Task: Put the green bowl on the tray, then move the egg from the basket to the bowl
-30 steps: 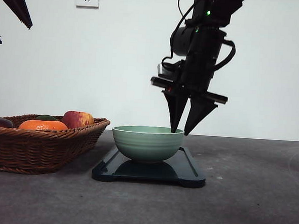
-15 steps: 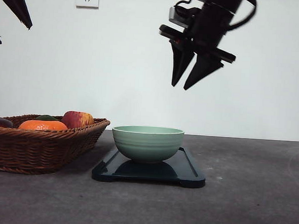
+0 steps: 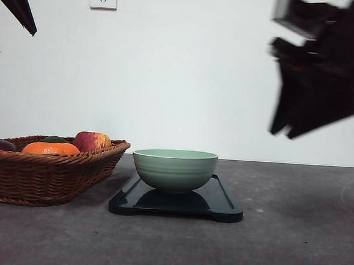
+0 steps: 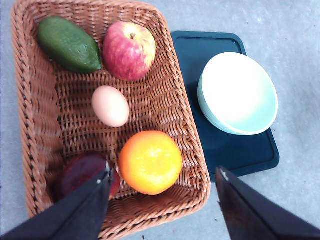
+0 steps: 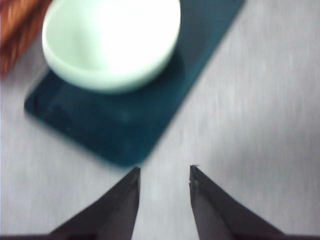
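Right gripper (image 3: 285, 134) has swung away rightward (blurred), leaving green bowl (image 3: 174, 168).

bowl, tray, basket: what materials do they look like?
Green bowl: likely glazed ceramic, with a smooth soft sheen and faint ridges. Tray: glossy dark plastic or lacquer, hard to tell which; it mirrors the bowl. Basket: brown woven wicker, with visible strands and a braided rim.

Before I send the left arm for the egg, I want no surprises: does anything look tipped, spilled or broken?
Nothing stands out. The green bowl sits upright and empty on the tray, and the egg lies whole in the basket among the fruit.
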Controlling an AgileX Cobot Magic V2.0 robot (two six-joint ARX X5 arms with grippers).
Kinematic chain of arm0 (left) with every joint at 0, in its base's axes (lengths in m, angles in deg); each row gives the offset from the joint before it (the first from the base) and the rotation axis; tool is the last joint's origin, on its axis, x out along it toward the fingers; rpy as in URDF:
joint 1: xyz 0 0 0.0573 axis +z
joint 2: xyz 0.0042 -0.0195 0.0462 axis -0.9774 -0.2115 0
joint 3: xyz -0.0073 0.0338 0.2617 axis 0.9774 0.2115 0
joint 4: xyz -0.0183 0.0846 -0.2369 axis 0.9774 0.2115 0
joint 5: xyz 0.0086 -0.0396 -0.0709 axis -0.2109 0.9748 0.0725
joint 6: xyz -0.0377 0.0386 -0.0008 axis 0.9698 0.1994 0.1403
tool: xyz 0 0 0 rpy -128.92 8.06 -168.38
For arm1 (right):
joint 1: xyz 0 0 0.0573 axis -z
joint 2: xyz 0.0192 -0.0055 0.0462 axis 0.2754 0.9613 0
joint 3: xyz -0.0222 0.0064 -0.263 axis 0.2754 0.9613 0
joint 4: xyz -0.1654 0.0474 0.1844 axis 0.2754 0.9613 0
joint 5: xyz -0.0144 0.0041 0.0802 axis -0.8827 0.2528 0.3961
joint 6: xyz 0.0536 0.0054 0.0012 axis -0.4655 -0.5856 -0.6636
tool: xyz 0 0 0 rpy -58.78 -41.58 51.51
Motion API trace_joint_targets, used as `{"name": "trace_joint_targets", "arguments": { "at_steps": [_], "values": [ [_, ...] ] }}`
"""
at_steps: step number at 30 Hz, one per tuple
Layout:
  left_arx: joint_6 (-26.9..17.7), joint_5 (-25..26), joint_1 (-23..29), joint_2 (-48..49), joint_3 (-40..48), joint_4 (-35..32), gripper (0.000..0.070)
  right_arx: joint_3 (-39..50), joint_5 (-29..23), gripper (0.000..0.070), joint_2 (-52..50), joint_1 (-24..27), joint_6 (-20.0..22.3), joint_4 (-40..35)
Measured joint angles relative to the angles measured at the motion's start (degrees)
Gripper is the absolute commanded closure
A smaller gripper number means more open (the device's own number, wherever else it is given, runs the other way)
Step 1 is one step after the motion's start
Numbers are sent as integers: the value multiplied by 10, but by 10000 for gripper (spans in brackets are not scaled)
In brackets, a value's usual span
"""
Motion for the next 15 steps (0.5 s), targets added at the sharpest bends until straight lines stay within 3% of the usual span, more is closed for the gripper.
{"name": "trace_joint_targets", "arguments": {
  "at_steps": [6,9,15],
  "values": [
    [0,0,-1,0,0,0,281,95,-19,506,-166,0,-19,43],
    [0,0,-1,0,0,0,281,102,-49,506,-246,0,-35,84],
    [10,0,-10,-1,0,-1,270,102,-106,506,-352,0,-49,95]
  ]
}}
